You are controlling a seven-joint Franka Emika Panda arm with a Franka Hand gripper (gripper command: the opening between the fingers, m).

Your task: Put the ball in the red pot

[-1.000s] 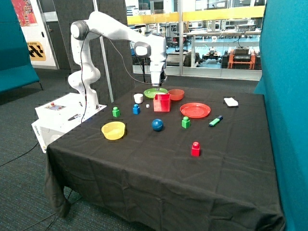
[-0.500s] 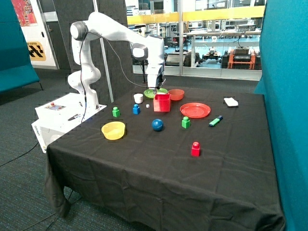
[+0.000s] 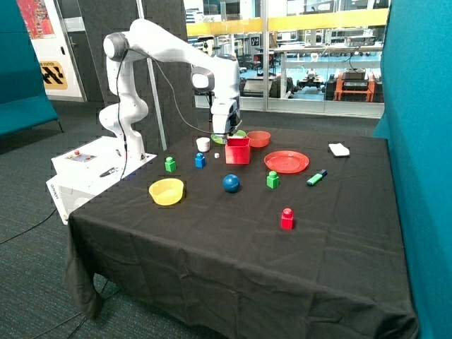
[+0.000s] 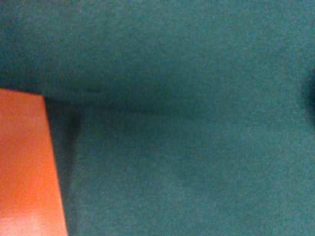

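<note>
Outside view: arm bent over, tool (image 3: 226, 133) beside the red pot (image 3: 237, 150), its grip state unclear.

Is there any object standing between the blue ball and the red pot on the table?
Nothing visible does. The ball lies on bare black cloth just in front of the red pot; the tool hangs beside the pot.

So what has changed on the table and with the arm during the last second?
The gripper has moved sideways, away from the red bowl, and come down a little; it is now beside the red pot, on the white cup's side. It took hold of nothing. The ball, pot, blocks and bowls stayed where they were.
</note>
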